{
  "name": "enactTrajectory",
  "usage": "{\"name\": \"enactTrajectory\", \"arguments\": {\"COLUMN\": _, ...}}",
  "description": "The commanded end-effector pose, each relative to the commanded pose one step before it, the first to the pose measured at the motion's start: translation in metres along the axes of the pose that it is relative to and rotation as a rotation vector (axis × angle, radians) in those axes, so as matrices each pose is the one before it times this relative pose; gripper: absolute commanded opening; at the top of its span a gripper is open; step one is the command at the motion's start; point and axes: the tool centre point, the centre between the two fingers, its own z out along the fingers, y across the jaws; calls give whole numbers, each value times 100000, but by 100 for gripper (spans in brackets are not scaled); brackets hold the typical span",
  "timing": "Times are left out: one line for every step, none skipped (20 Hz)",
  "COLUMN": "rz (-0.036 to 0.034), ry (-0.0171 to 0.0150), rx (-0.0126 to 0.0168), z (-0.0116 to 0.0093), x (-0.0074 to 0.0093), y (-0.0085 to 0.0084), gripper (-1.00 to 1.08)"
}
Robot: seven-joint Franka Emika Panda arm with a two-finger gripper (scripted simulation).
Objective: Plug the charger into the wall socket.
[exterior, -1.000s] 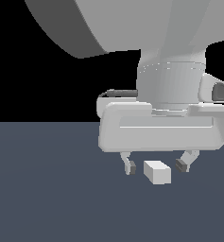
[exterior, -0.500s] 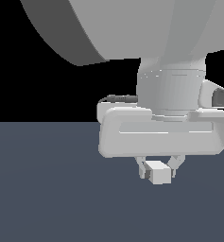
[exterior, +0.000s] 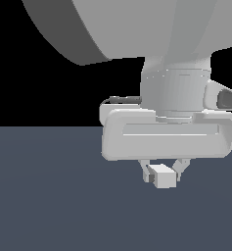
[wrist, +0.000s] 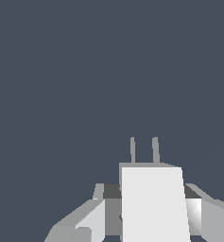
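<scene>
The charger [exterior: 164, 177] is a small light-grey block held between my gripper [exterior: 162, 172] fingers, a little above the dark grey floor [exterior: 49, 196]. In the wrist view the charger [wrist: 153, 203] fills the space between the two fingers [wrist: 92, 220], and two thin prongs [wrist: 144, 150] stick out of its far end. The gripper is shut on it. The wall socket is out of view in both views.
The large light-grey arm body [exterior: 137, 29] fills the upper part of the exterior view. Behind the floor's far edge the background is black.
The fingers have closed onto the charger, and the hand has risen slightly, lifting the block off the floor.
</scene>
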Motion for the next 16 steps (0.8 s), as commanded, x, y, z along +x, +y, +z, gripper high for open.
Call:
{"name": "enactTrajectory", "arguments": {"rz": -22, "ry": 134, "rx": 3, "z": -549, "x": 474, "y": -255, "gripper": -100}}
{"name": "enactTrajectory", "arguments": {"rz": 65, "ry": 16, "rx": 17, "z": -316, "x": 249, "y": -123, "gripper": -100}}
{"name": "enactTrajectory", "arguments": {"rz": 47, "ry": 10, "rx": 10, "z": -359, "x": 288, "y": -153, "gripper": -100}}
{"name": "enactTrajectory", "arguments": {"rz": 47, "ry": 9, "rx": 8, "z": -403, "x": 325, "y": -173, "gripper": -100}}
{"name": "enactTrajectory", "arguments": {"rz": 48, "ry": 8, "rx": 5, "z": -446, "x": 361, "y": -192, "gripper": -100}}
{"name": "enactTrajectory", "arguments": {"rz": 68, "ry": 9, "rx": 3, "z": -489, "x": 396, "y": -199, "gripper": -100}}
{"name": "enactTrajectory", "arguments": {"rz": 0, "ry": 0, "rx": 0, "z": -526, "x": 439, "y": -252, "gripper": -100}}
{"name": "enactTrajectory", "arguments": {"rz": 97, "ry": 6, "rx": -11, "z": -568, "x": 462, "y": -214, "gripper": -100}}
{"name": "enactTrajectory", "arguments": {"rz": 66, "ry": -1, "rx": -19, "z": -551, "x": 455, "y": -218, "gripper": -100}}
{"name": "enactTrajectory", "arguments": {"rz": 44, "ry": -4, "rx": -21, "z": -507, "x": 424, "y": -206, "gripper": -100}}
{"name": "enactTrajectory", "arguments": {"rz": 41, "ry": -6, "rx": -25, "z": -461, "x": 388, "y": -183, "gripper": -100}}
{"name": "enactTrajectory", "arguments": {"rz": 0, "ry": 0, "rx": 0, "z": -414, "x": 355, "y": -182, "gripper": -100}}
{"name": "enactTrajectory", "arguments": {"rz": 51, "ry": -13, "rx": -44, "z": -364, "x": 312, "y": -128, "gripper": -100}}
{"name": "enactTrajectory", "arguments": {"rz": 32, "ry": -11, "rx": -35, "z": -318, "x": 277, "y": -116, "gripper": -100}}
{"name": "enactTrajectory", "arguments": {"rz": 0, "ry": 0, "rx": 0, "z": -275, "x": 244, "y": -113, "gripper": -100}}
{"name": "enactTrajectory", "arguments": {"rz": 35, "ry": -21, "rx": -56, "z": -224, "x": 204, "y": -70, "gripper": -100}}
